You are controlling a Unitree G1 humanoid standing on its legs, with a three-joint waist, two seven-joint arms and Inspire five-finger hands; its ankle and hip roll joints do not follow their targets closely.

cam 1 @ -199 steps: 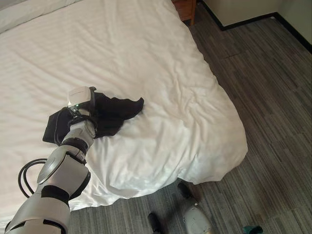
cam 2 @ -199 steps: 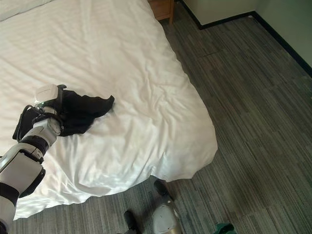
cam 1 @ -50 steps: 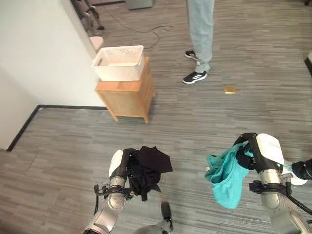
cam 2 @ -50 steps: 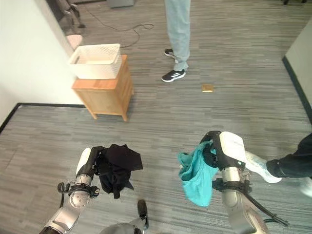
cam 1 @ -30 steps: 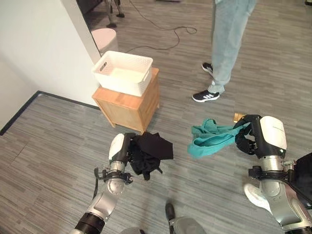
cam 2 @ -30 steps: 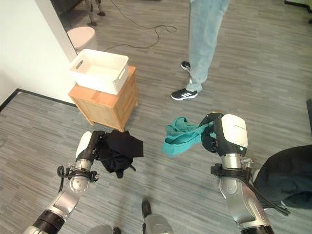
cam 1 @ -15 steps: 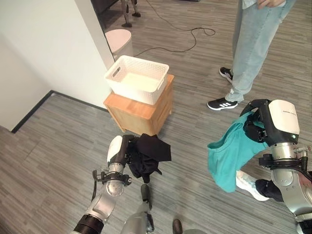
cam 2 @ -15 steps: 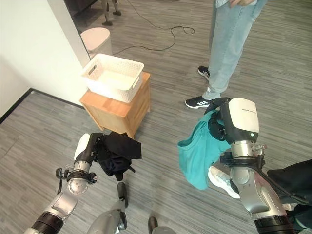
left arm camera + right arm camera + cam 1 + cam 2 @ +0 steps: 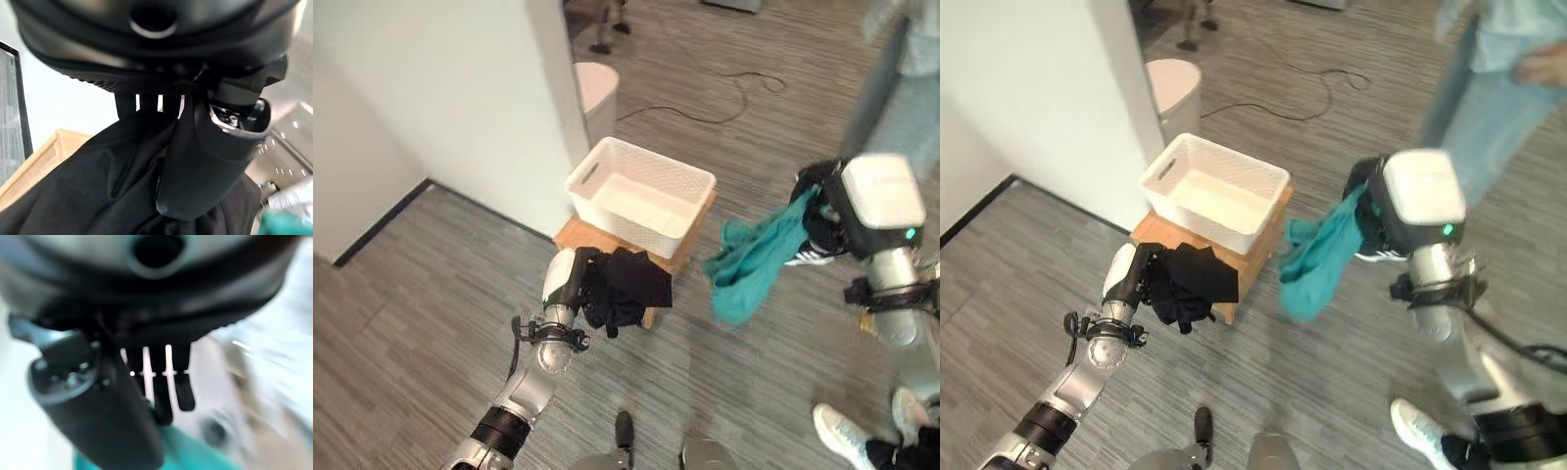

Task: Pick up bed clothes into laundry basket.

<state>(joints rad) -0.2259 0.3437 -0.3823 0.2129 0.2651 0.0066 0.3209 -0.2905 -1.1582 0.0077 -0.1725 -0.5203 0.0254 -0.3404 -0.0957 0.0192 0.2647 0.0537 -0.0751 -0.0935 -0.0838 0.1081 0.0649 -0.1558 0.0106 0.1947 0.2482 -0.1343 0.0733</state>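
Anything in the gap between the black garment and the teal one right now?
In the left eye view, a corner of the wooden stand under the white basket sits between the black garment and the teal garment, then bare floor.

Grey striped carpet floor (image 9: pixel 431 294), white wall (image 9: pixel 421 88), small wooden side table (image 9: pixel 1258 257).

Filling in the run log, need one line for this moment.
left hand: shut on black garment | right hand: shut on teal garment | white basket: on wooden stand, no clothes inside
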